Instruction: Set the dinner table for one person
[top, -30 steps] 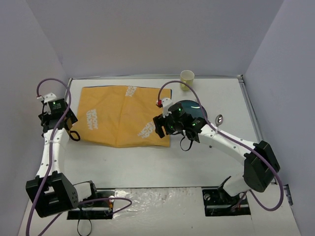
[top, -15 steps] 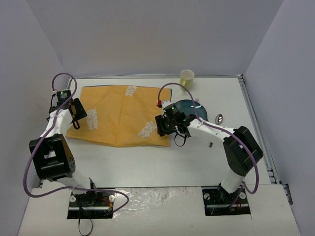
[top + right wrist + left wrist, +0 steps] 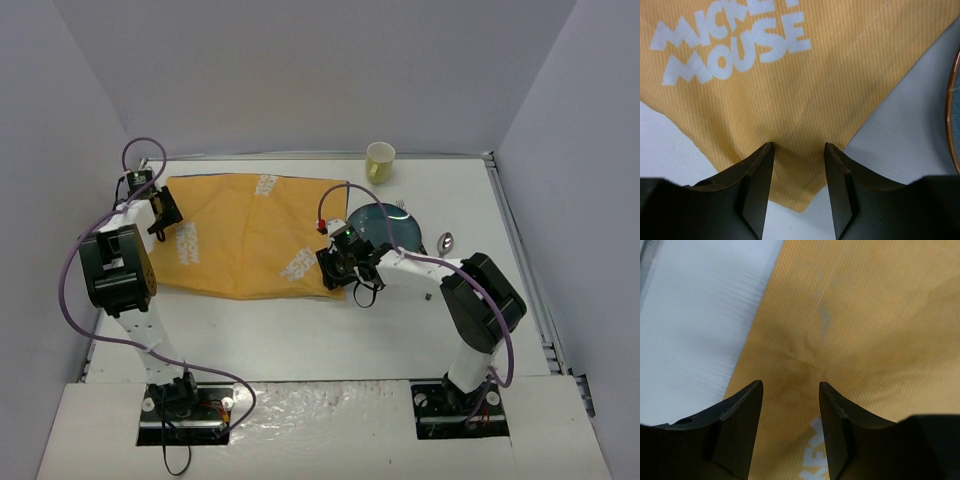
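Observation:
The dinner table point(image 3: 300, 330) is a white tabletop with a thin metal rim. An orange-yellow cloth mat point(image 3: 250, 235) with white print lies on its left half. My left gripper point(image 3: 163, 213) is open over the mat's far left edge; in the left wrist view the cloth point(image 3: 865, 330) lies wrinkled between and beyond the open jaws point(image 3: 790, 385). My right gripper point(image 3: 337, 268) is open at the mat's near right corner; in the right wrist view the jaws point(image 3: 799, 145) straddle that corner of the cloth point(image 3: 800, 185). Neither gripper holds anything.
A dark teal plate point(image 3: 390, 222) sits just right of the mat; its rim shows in the right wrist view point(image 3: 955, 110). A pale yellow cup point(image 3: 379, 160) stands at the far edge. A spoon point(image 3: 445, 242) lies right of the plate. Grey walls close in the table.
My left gripper has moved up along the mat's left edge toward its far corner. My right gripper has moved down to the mat's near right corner.

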